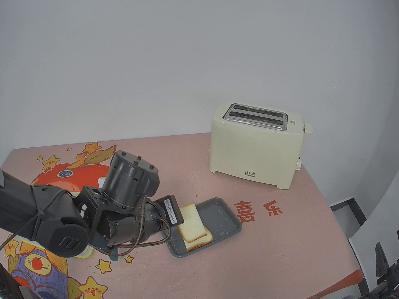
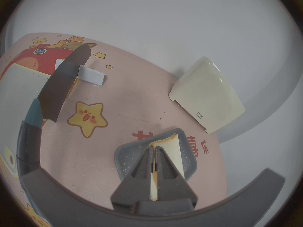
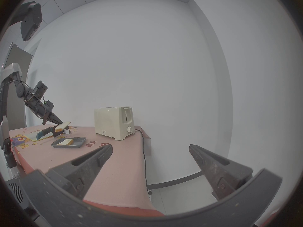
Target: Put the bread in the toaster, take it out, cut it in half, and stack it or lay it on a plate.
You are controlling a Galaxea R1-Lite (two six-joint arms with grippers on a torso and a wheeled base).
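Note:
My left gripper [image 2: 153, 149] is shut on a slice of bread [image 2: 172, 150], gripped by its edge and lifted just above the grey tray [image 2: 126, 156]. In the head view the held slice [image 1: 192, 222] hangs over a second slice [image 1: 200, 242] lying in the tray [image 1: 226, 221]; the arm's wrist hides the fingers there. The cream two-slot toaster [image 1: 255, 148] stands at the back right of the table, its slots empty. My right gripper [image 3: 151, 153] is open, off the table's right side, with nothing between its fingers.
A knife with a dark blade [image 2: 63, 82] and a teal handle [image 2: 33, 114] lies by a white cutting board [image 2: 15, 92] on the left. A small white block [image 2: 90, 75] sits nearby. The toaster's cord [image 3: 143, 155] hangs over the table's right edge.

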